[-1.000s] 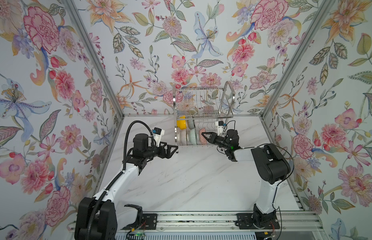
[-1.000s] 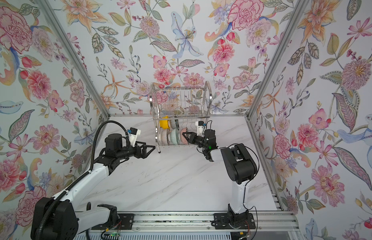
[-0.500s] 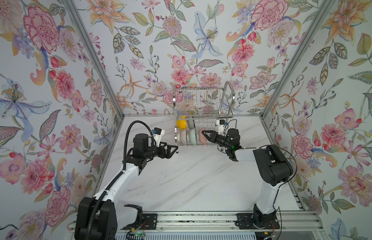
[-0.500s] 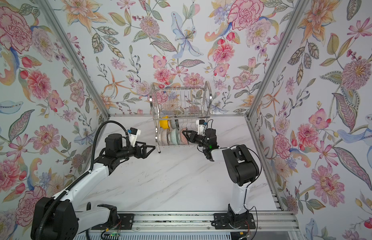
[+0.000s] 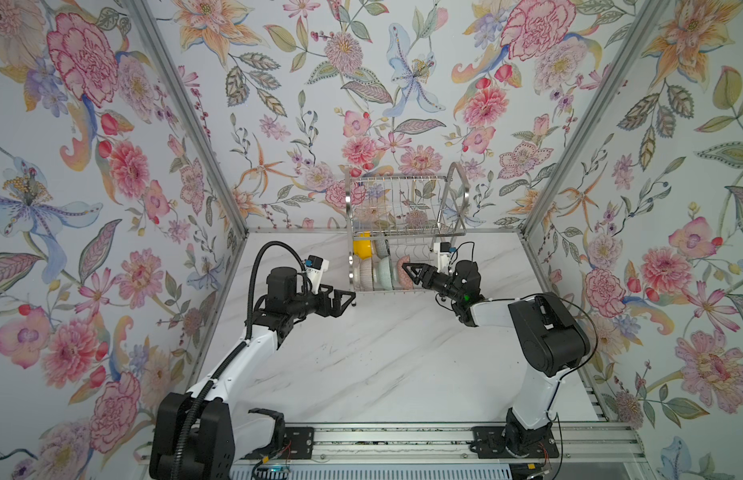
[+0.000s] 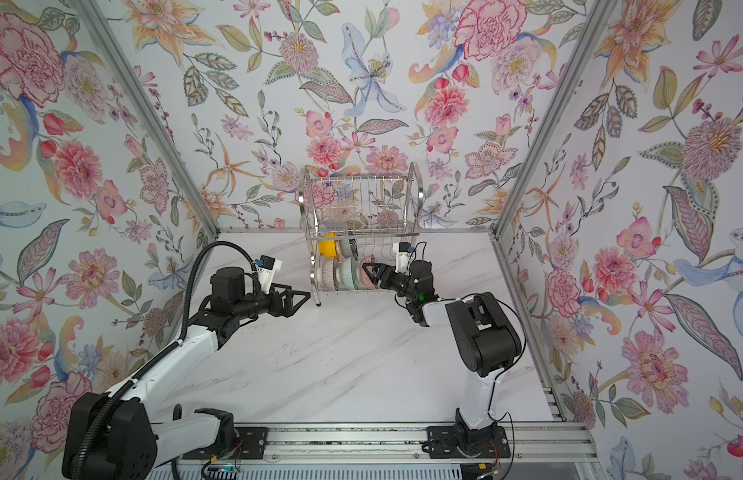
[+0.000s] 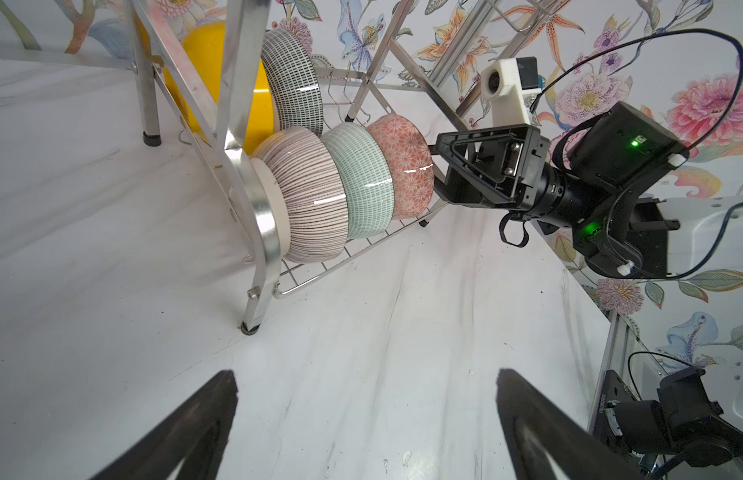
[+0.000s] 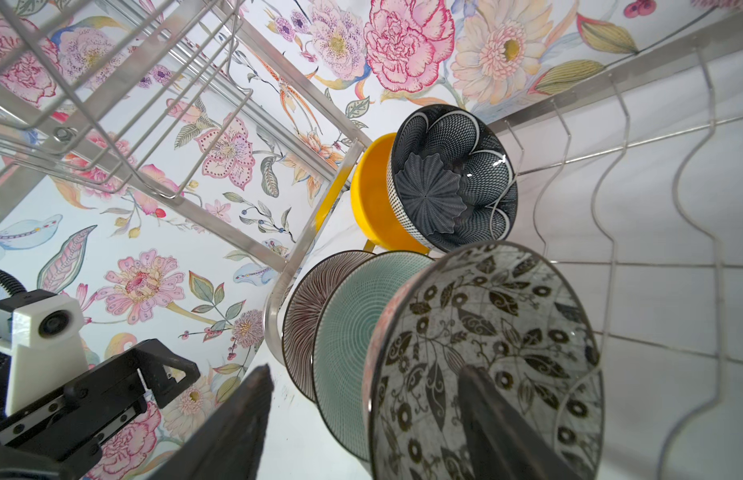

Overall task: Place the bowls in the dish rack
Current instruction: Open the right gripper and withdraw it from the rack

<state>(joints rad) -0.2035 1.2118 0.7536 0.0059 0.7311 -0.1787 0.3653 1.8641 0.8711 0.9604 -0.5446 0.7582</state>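
**Top views.** The dish rack point(image 5: 456, 187) stands at the middle of the counter's point(image 5: 382, 357) far edge, against the back wall. In both top views all five bowls sit on edge in its lower tier, and none lies on the counter.
- Back row, at the rack's left end: yellow bowl point(image 5: 360, 248), navy bowl point(image 5: 381, 248).
- Front row, nested: ribbed bowl point(image 5: 363, 272), pale green bowl point(image 5: 385, 272), leaf-pattern bowl point(image 5: 400, 272).

The right gripper point(image 5: 409, 272) is at the leaf-pattern bowl. The left gripper point(image 5: 346, 296) hovers over the counter beside the rack's front left leg, jaws spread wide and empty.

**Left wrist view.** The right gripper point(image 7: 438, 172) straddles the rim of the leaf-pattern bowl point(image 7: 405, 166). That bowl's outer wall is salmon with a fine star print. The ribbed bowl point(image 7: 307, 195) has thin brown lines on cream, and the pale green bowl point(image 7: 365, 178) has a dashed grid. All are glossy, round-walled ceramic. The rack is polished steel tube and thin wire.

**Right wrist view.** One finger lies inside the leaf-pattern bowl point(image 8: 507, 332) and one outside. Both stand clear of its wall, so the jaws are parted and grip nothing. The bowl rests on the rack wires. The navy bowl point(image 8: 452, 178) shows a scalloped petal interior.

**Step in hand (judged).** The last bowl is being released, so loading appears complete.

**Next move.** Draw the right gripper straight back so that the inner finger clears the rim without tipping the row.
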